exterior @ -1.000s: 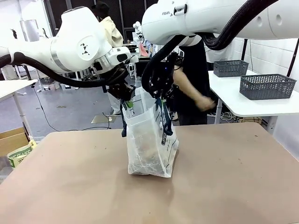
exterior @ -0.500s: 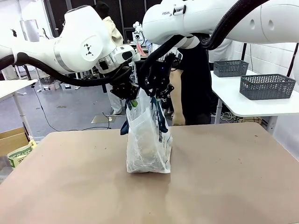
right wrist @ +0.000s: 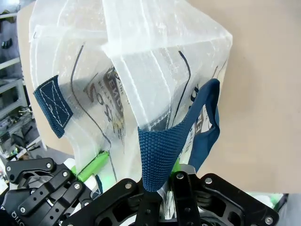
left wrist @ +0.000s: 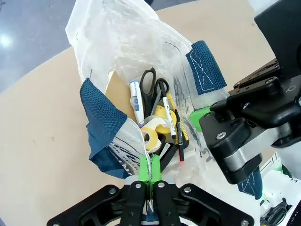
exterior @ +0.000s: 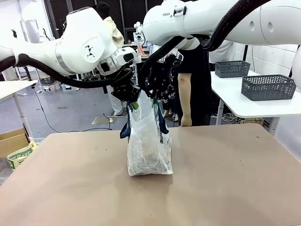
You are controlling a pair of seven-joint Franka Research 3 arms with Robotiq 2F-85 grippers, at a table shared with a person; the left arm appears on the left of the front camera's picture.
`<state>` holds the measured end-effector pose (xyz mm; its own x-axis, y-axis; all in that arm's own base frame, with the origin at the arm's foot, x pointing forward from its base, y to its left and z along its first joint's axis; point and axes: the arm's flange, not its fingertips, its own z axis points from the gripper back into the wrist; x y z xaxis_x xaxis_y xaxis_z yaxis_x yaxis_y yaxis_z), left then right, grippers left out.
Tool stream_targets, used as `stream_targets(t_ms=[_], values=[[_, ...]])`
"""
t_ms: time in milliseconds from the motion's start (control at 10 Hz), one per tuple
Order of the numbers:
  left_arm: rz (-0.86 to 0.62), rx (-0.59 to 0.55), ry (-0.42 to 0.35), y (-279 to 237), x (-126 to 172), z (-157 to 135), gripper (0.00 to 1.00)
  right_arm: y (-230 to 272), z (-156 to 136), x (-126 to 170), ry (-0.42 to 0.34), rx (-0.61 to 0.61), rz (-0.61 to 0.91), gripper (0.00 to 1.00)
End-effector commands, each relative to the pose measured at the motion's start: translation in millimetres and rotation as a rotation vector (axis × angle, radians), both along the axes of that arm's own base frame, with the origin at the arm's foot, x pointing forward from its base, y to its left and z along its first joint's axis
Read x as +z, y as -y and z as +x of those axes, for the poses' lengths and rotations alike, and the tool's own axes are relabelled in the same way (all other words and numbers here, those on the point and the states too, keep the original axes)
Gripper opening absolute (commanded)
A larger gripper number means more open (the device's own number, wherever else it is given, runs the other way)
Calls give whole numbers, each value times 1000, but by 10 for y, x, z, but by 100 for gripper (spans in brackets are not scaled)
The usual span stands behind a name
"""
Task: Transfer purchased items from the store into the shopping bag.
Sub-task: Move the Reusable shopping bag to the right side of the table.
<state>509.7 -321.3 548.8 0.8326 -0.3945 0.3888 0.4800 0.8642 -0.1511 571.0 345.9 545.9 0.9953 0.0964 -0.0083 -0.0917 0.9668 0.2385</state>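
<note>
Bright, even overhead light in my front view; the bag (exterior: 148, 150) casts only a faint, soft shadow on the surface (exterior: 225, 188). The picture reads crisp to me. Both wrist views bow at the edges, the bag's plastic glares white there, and the left tool (left wrist: 150, 160) up close is sharp.

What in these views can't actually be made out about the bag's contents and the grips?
- Front view: shopping bag contents, a pale blur through plastic.
- Left wrist view: items beneath scissors and yellow rolls, buried.
- Right wrist view: fingertips of the right tool, covered by the navy handle.
</note>
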Motion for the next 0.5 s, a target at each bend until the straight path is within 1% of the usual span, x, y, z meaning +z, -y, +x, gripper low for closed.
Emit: stream_targets(t_ms=[0, 200, 400], values=[[-36, -17, 13, 86, -15, 31, 0, -31, 72, 9, 5, -24, 34, 0], [-55, -35, 11, 152, -45, 25, 0, -72, 96, 7, 6, -60, 72, 0], [-68, -26, 15, 168, -40, 27, 0, -114, 140, -14, -1, -59, 96, 0]])
